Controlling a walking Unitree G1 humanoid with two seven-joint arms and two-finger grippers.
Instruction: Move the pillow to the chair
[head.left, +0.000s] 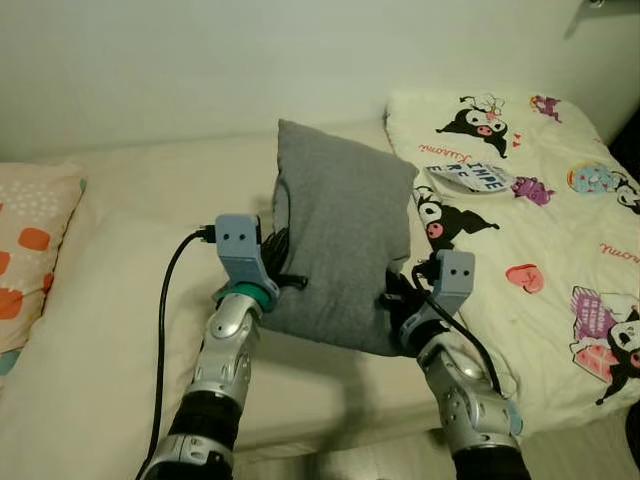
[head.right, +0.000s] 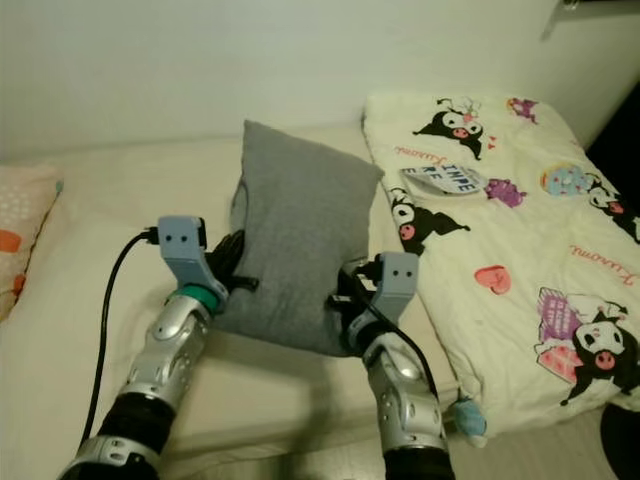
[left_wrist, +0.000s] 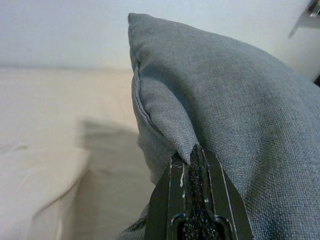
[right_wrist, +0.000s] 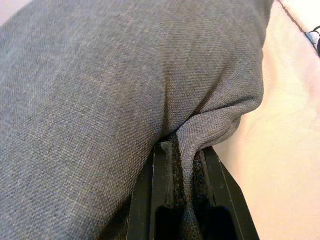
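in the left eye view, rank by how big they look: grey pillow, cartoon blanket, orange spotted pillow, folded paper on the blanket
1. cartoon blanket, largest, though cut by the frame edge.
2. grey pillow, held up between the left end effector and right end effector, nearer the camera.
3. orange spotted pillow, partly out of frame.
4. folded paper, smallest.

Both arms silver metal w/ black segments lower down. Left claw (head.left: 283, 262): blue-grey boxy camera housing w/ two dark dots just behind it, teal ring below that, black cable looping off the housing. Right claw (head.left: 397, 292): same blue-grey housing, black cable along forearm. Fingers (left_wrist: 196, 200) black, w/ rough textured pads.
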